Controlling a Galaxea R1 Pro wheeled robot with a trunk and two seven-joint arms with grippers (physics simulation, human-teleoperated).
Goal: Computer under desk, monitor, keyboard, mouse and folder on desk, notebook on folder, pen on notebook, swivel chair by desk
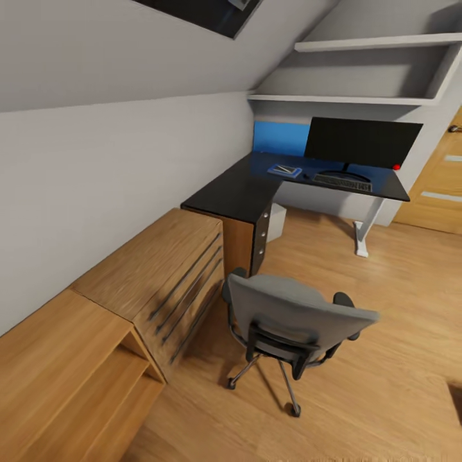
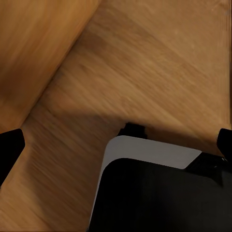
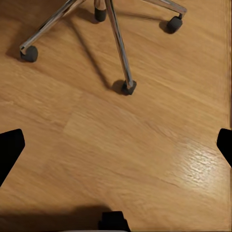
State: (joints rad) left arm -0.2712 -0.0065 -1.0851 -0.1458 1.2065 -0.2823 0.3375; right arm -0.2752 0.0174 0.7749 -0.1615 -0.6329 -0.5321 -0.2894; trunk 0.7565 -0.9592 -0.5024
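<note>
Both your grippers point at the wooden floor [image 3: 145, 145] with fingers spread and nothing held: left gripper [image 2: 116, 140], right gripper [image 3: 116, 145]. Nearest you, the swivel chair [image 1: 292, 321], grey with chrome legs, stands well apart from the desk [image 1: 237, 192], so that step looks left to do. On the far desk sit the folder [image 1: 284, 170], keyboard [image 1: 342, 181] and monitor [image 1: 362, 142]; a pale box, likely the computer [image 1: 277, 221], sits underneath.
</note>
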